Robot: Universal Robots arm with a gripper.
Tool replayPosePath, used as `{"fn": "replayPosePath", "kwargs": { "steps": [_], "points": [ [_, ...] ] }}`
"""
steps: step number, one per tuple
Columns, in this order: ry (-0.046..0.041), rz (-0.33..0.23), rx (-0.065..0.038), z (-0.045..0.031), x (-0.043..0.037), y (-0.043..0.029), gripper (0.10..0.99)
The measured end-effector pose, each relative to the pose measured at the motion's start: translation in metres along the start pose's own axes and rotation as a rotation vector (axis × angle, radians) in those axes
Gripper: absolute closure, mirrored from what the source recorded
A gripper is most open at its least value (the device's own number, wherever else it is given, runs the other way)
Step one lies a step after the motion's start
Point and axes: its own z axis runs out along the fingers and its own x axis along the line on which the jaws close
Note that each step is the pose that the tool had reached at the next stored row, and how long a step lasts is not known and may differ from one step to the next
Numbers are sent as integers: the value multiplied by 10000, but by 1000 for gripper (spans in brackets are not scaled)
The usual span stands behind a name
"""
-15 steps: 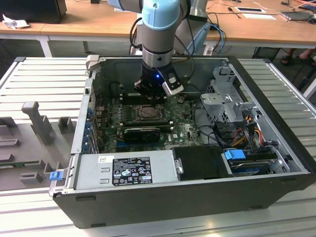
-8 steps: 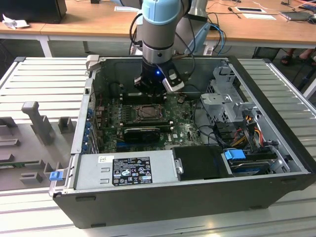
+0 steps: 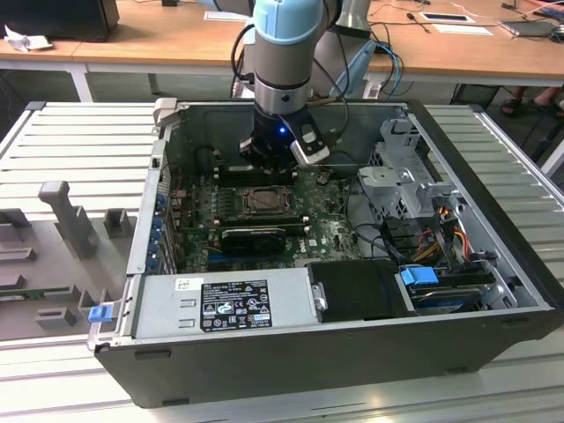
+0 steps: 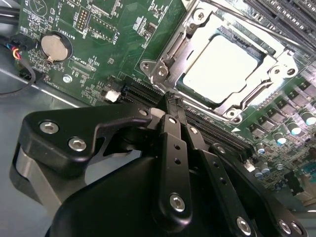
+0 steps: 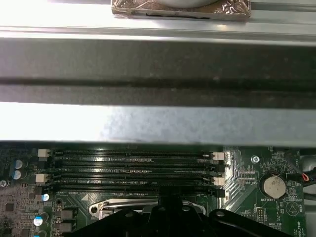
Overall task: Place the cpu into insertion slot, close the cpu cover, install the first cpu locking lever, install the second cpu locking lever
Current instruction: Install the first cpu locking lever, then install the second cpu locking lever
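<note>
The cpu [image 4: 220,66] lies flat in the insertion slot [image 3: 263,201], its silver top glaring in the second wrist view. The cpu cover [image 4: 180,44] is down around it as a silver frame with screws at its corners. I cannot make out how the locking levers stand. My gripper [image 4: 170,100] hangs just above the board beside the socket, over a long black card slot [image 4: 217,131]. Its black fingers [image 4: 171,143] are shut together with nothing between them. In the exterior view the gripper [image 3: 270,169] sits over the socket's far edge, inside the open computer case.
Memory slots [image 5: 133,170] run beside the socket, under the case wall [image 5: 148,123]. A coin battery [image 4: 55,47] sits on the green board. The power supply [image 3: 220,304], a drive cage [image 3: 405,176] and loose cables [image 3: 432,238] crowd the case around the board.
</note>
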Motion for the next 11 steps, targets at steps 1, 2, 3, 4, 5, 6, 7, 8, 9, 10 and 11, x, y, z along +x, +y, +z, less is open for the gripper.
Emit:
{"fn": "replayPosePath", "kwargs": {
  "steps": [1, 2, 3, 4, 5, 6, 7, 8, 9, 10, 11],
  "points": [
    [0, 1, 0, -1, 0, -4, 980],
    [0, 1, 0, -1, 0, -9, 980],
    [-1, 2, 0, -2, 1, -12, 980],
    [0, 1, -1, -2, 1, -16, 980],
    [0, 1, 0, -3, 0, -19, 980],
    [0, 1, 0, -3, 1, -21, 980],
    [-1, 1, 0, -4, 0, -24, 980],
    [0, 1, 0, -5, 1, -30, 980],
    [0, 0, 1, -6, 1, -36, 980],
    [0, 0, 0, -7, 1, -45, 980],
    [0, 1, 0, -8, 1, -52, 980]
  ]
}}
